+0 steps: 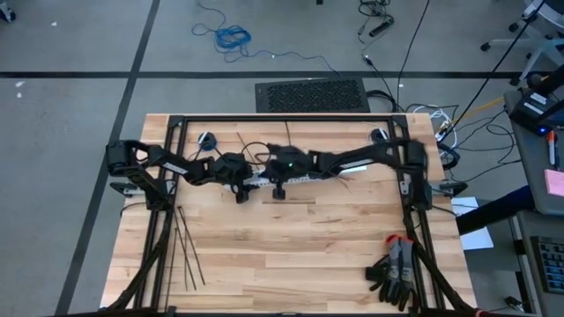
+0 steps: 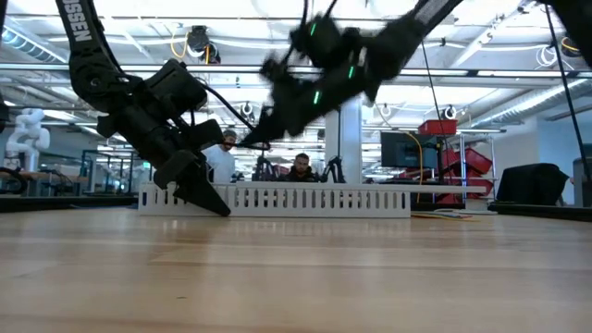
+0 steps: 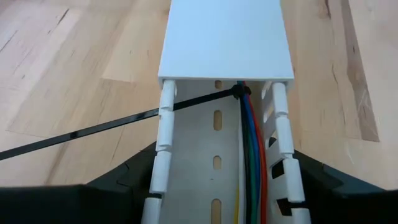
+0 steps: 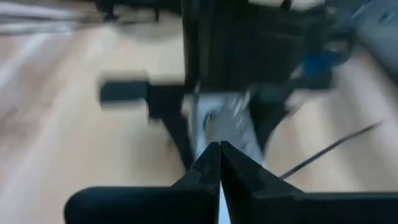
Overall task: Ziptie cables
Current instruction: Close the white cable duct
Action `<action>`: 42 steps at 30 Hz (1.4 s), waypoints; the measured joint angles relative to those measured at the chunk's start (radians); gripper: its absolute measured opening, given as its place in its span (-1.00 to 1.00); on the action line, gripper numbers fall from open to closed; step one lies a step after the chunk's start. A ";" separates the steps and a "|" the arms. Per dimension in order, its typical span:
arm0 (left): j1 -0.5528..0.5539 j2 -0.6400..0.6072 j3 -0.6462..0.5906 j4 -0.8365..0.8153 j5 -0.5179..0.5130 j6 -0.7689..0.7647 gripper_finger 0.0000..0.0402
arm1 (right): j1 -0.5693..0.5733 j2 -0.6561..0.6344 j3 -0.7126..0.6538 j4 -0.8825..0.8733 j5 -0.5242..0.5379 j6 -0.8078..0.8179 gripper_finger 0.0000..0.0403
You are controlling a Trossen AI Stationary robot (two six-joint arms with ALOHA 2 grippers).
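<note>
Left wrist view – left gripper (image 3: 217,186) straddles duct (image 3: 225,37) – ziptie (image 3: 112,127) around cables (image 3: 252,155).

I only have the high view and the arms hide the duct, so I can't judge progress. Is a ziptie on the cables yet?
Observer: It looks so. In the left wrist view a black ziptie has its head sitting on the cables inside the white duct. Its tail runs out between the side slots and over the table.
Operator: Is the right gripper holding that tail?
Observer: Apparently not. The right wrist view shows the right gripper shut, tips meeting, with no strip visible between them.
Operator: How high is it?
Observer: The low view shows it raised above the duct, while the left gripper is down at the duct's end.
</note>
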State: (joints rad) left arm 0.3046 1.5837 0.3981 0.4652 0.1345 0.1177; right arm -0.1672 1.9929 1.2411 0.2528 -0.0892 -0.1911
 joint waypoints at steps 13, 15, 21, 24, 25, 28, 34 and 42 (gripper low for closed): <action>0.003 0.001 0.010 -0.005 -0.001 0.019 0.22 | -0.049 -0.155 0.097 -0.606 0.032 -0.015 -1.00; 0.003 0.002 0.012 -0.007 -0.002 0.019 0.22 | -0.052 -0.130 0.096 -0.617 0.035 -0.004 -1.00; 0.003 0.002 0.013 -0.009 -0.004 0.019 0.22 | -0.055 -0.066 0.097 -0.628 0.032 0.007 -1.00; 0.003 0.002 0.013 -0.008 -0.005 0.020 0.22 | -0.055 -0.048 0.097 -0.626 0.032 0.015 -1.00; 0.003 0.002 0.013 -0.008 -0.005 0.020 0.22 | -0.054 -0.044 0.098 -0.621 0.031 0.015 -1.00; 0.003 0.002 0.013 -0.010 -0.008 0.020 0.22 | -0.054 -0.024 0.100 -0.584 0.024 0.015 -1.00; 0.003 0.001 0.013 -0.007 -0.010 0.021 0.22 | -0.054 0.023 0.128 -0.440 -0.048 0.008 -1.00; 0.003 0.001 0.014 -0.005 -0.010 0.021 0.22 | -0.034 0.015 0.282 -0.674 -0.037 -0.037 -1.00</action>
State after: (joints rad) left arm 0.3080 1.5848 0.4122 0.4599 0.1241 0.1390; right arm -0.2013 2.0080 1.5226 -0.4213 -0.1263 -0.2280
